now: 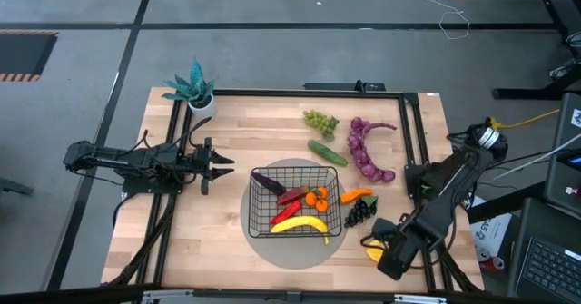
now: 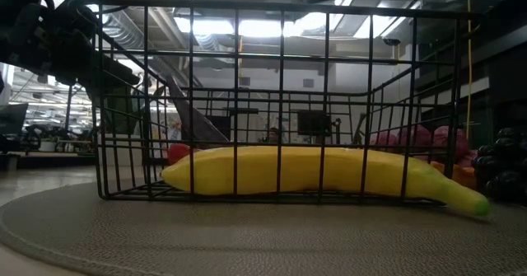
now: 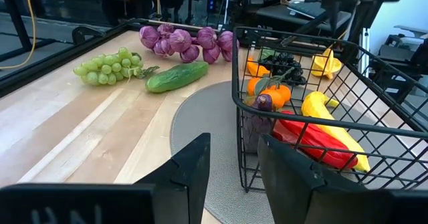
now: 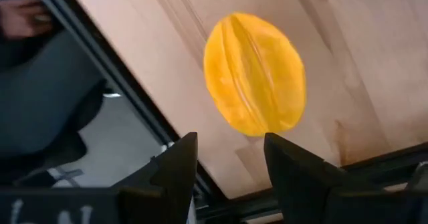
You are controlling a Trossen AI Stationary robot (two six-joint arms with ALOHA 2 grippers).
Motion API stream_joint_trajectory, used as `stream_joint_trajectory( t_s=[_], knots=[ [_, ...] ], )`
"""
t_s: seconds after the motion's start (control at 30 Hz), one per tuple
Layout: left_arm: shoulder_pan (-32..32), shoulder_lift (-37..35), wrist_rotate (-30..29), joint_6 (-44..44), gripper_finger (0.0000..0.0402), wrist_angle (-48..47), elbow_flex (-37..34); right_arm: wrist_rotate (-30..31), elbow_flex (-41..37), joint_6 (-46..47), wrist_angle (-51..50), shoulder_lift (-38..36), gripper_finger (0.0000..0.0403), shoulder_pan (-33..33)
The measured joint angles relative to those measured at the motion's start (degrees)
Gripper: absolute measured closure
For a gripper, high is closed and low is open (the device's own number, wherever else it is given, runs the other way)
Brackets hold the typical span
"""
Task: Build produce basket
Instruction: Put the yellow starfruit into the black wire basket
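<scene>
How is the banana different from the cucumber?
The banana is yellow; the cucumber is green. The banana lies inside the basket; the cucumber lies out on the table. The banana curves; the cucumber is nearly straight. Both are long and lying flat.

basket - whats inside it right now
In the basket: a banana, red pepper, eggplant and oranges. They overlap, so anything small beneath them is hidden.
</scene>
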Motion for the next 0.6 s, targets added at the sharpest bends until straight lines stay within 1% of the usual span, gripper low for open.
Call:
stream_joint_trajectory(
  t_s=[0.4,0.6],
  knots=[
    [0.0,0.0,0.0,0.0,0.028,0.0,0.0,0.1,0.0,-1.2,0.0,4.9,0.0226,0.0],
    [0.0,0.0,0.0,0.0,0.028,0.0,0.0,1.5,0.0,-1.3,-0.1,7.6,0.0226,0.0]
  ],
)
